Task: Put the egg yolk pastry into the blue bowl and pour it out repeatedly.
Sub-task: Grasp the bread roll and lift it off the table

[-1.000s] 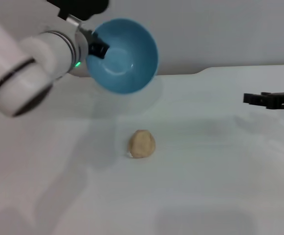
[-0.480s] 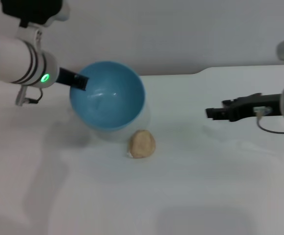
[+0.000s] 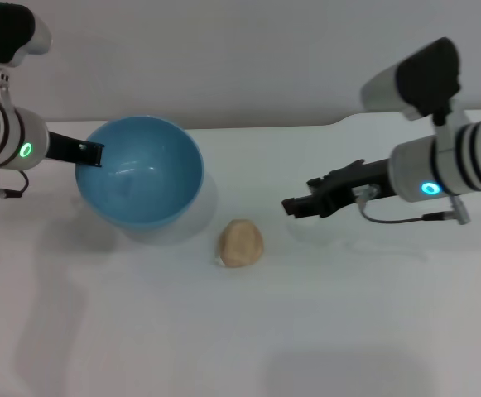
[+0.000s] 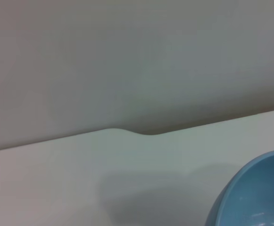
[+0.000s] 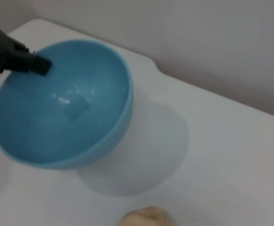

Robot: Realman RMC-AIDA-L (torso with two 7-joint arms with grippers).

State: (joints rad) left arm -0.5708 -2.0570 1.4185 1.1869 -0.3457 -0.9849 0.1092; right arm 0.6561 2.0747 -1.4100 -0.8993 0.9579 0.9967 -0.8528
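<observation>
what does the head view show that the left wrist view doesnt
Only the head view: the small beige-tan egg yolk pastry on the white table, the left gripper clamped on the bowl's rim, and the right gripper near the pastry. Only the left wrist view: nothing extra. Both: the glossy sky-blue bowl, the table, the wall.

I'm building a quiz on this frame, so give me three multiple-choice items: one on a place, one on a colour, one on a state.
1. Where is the egg yolk pastry?
A. inside the bowl
B. on the table
C. in the right gripper

2. What colour is the blue bowl?
A. sky-blue
B. red
C. green

3. How is the bowl held?
A. upside down
B. flat, untouched
C. tilted, its rim in the left gripper

Answers:
1 B, it lies on the white table, beside the bowl.
2 A, glossy blue all over.
3 C, its opening faces the right gripper.
</observation>
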